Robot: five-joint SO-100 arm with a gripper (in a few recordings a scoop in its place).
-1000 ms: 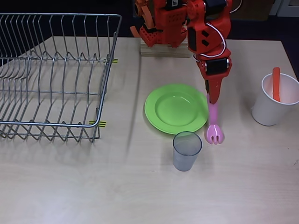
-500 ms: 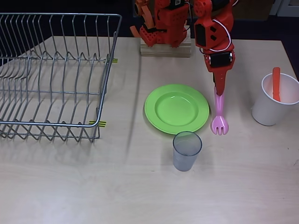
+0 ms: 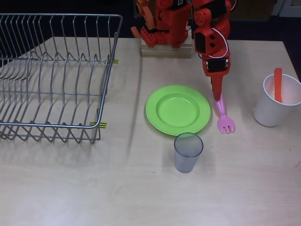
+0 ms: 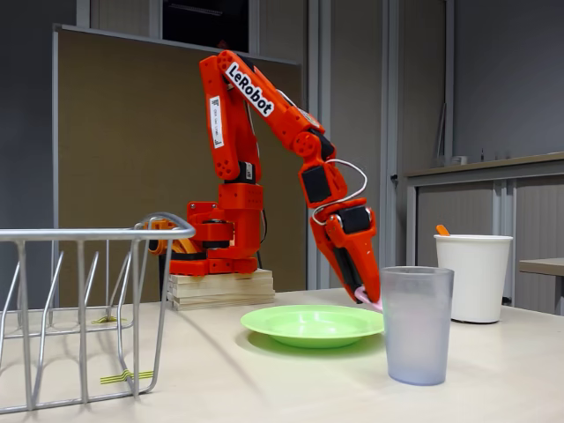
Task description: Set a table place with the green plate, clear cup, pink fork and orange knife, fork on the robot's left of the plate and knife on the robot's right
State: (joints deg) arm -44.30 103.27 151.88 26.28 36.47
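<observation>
Overhead view: the orange-red robot arm's pointed claw [image 3: 217, 95] pinches the handle of the small pink plastic fork [image 3: 224, 118], tines angled away, just beside the round lime-green plastic plate [image 3: 178, 109] — apparently laying it alongside. The translucent grey plastic tumbler [image 3: 188, 151] stands near the plate. The flat orange plastic knife [image 3: 278, 84] waits in an opaque white cup [image 3: 277, 107], blade hidden. Whether the fork touches the table is unclear.
</observation>
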